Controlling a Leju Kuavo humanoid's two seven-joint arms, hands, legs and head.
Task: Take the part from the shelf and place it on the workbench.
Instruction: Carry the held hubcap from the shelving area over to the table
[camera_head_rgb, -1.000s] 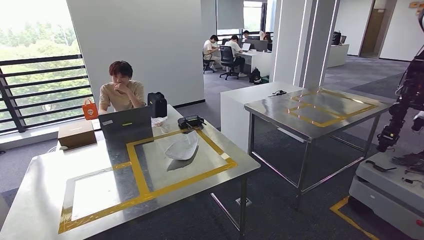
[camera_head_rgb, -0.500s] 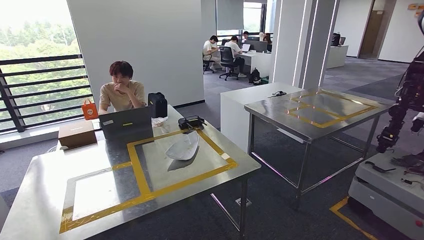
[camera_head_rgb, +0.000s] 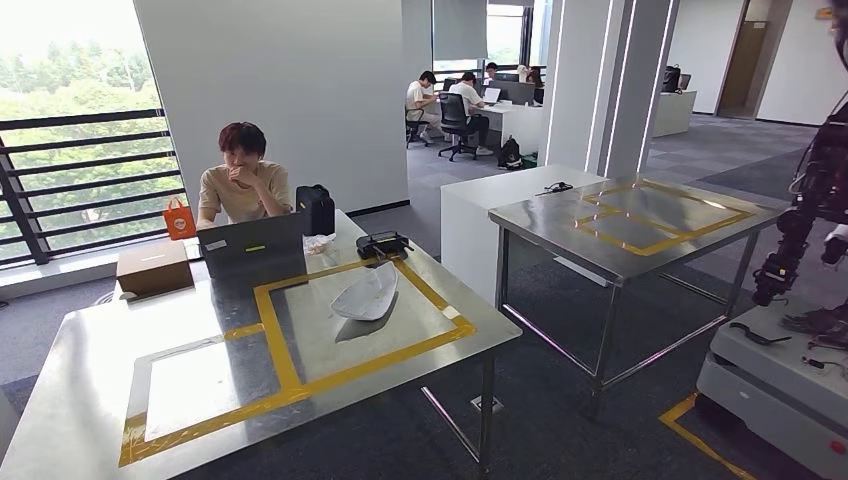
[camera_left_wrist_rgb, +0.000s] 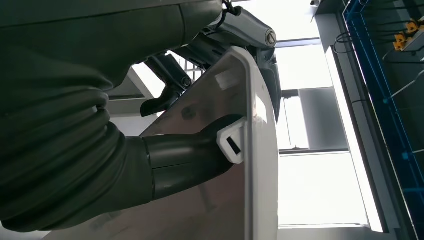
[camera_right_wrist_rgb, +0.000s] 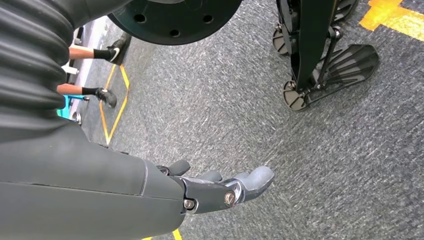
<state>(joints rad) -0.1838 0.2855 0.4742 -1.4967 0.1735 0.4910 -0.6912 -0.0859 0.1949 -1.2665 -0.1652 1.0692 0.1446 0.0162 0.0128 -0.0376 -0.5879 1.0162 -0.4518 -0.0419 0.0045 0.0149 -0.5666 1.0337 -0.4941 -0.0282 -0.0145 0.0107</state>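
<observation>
Left robot hand (camera_left_wrist_rgb: 200, 155): thumb and fingers clamp the white part (camera_left_wrist_rgb: 250, 125).
Right robot hand (camera_right_wrist_rgb: 220, 190): spread, holding nothing.
Bench (camera_head_rgb: 90, 360): ahead.
Risk: thin edge grip may slip while walking.

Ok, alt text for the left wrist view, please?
The left robot hand grips a flat white part, its thick grey thumb pressed on the part's face and darker fingers reaching behind the far edge. Bright windows and a blue rack fill the background.
</observation>
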